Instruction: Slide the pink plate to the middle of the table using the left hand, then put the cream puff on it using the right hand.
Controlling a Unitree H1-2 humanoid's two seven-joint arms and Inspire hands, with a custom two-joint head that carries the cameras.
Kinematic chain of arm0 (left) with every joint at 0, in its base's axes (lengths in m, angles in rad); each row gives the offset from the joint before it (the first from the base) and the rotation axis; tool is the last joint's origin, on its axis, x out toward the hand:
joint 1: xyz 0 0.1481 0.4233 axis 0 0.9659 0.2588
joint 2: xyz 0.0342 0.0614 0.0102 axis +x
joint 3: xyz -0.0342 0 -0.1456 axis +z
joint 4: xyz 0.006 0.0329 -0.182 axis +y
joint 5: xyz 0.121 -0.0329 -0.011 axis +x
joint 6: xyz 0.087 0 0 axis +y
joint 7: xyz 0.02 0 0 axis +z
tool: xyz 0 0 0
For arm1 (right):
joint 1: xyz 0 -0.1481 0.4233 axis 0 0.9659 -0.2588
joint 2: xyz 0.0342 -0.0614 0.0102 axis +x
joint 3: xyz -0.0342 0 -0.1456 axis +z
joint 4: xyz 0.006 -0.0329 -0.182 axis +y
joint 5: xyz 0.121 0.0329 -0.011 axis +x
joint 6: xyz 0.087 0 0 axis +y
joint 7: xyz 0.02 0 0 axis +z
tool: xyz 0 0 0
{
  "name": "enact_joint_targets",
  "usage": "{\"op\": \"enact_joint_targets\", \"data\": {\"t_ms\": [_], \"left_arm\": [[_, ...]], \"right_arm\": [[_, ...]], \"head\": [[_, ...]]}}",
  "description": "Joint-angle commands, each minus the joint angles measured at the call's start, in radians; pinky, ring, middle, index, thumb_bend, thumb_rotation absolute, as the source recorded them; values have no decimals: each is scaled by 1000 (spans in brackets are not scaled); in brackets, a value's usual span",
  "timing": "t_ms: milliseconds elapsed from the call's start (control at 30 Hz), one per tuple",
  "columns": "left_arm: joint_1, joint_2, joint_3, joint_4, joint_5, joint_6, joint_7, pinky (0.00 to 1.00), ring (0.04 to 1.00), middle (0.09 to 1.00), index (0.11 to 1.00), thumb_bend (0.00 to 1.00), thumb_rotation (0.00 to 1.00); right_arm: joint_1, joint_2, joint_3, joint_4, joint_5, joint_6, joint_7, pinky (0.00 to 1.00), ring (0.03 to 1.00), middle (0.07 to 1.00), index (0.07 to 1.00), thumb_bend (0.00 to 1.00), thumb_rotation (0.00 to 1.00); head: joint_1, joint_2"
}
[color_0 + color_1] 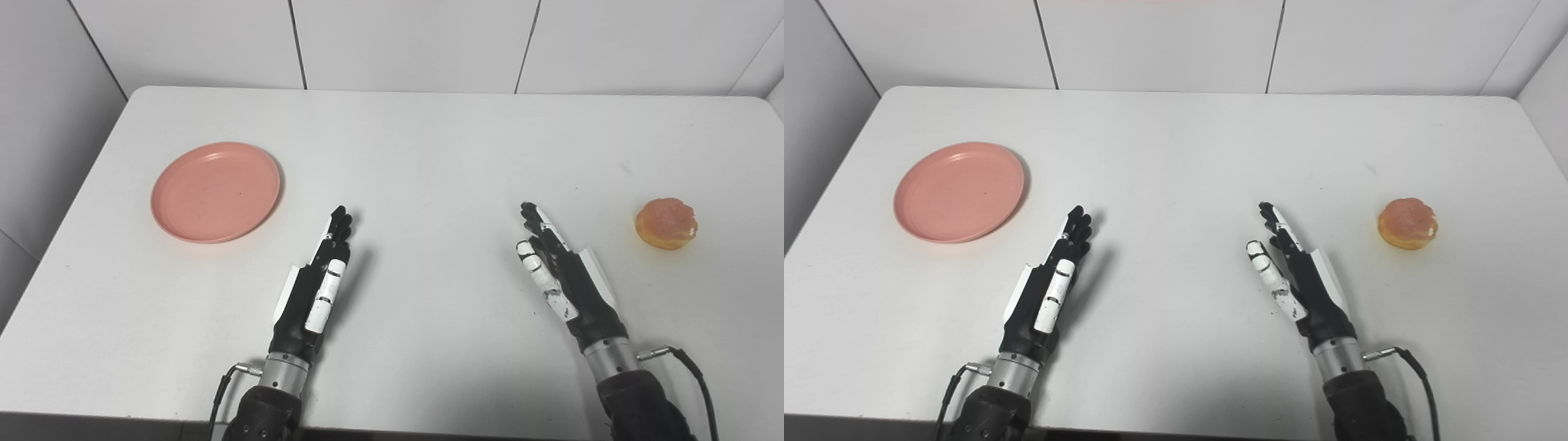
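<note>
With your left hand (315, 288) and right hand (560, 275) both empty, fingers extended, the pink plate (215, 191) well left of the left hand and the cream puff (666, 223) far right of it, you risk shoving the plate off-centre.

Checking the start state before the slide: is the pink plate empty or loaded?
Empty. The pink plate shows only bare surface inside its rim; the cream puff sits apart on the table's right side.
</note>
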Motion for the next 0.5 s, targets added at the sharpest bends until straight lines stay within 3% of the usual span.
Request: {"op": "enact_joint_targets", "data": {"t_ms": [0,467], "left_arm": [[17,17,5,22,-2,5,-8,998,999,1000,987,476,1000],[19,15,5,22,-1,3,-7,996,996,1000,986,476,1000]], "right_arm": [[3,-3,9,-2,-3,-13,4,914,947,949,949,335,1000],[4,-3,8,2,2,-21,3,912,945,948,944,343,1000]], "head": [[0,1],[4,-4]]}}
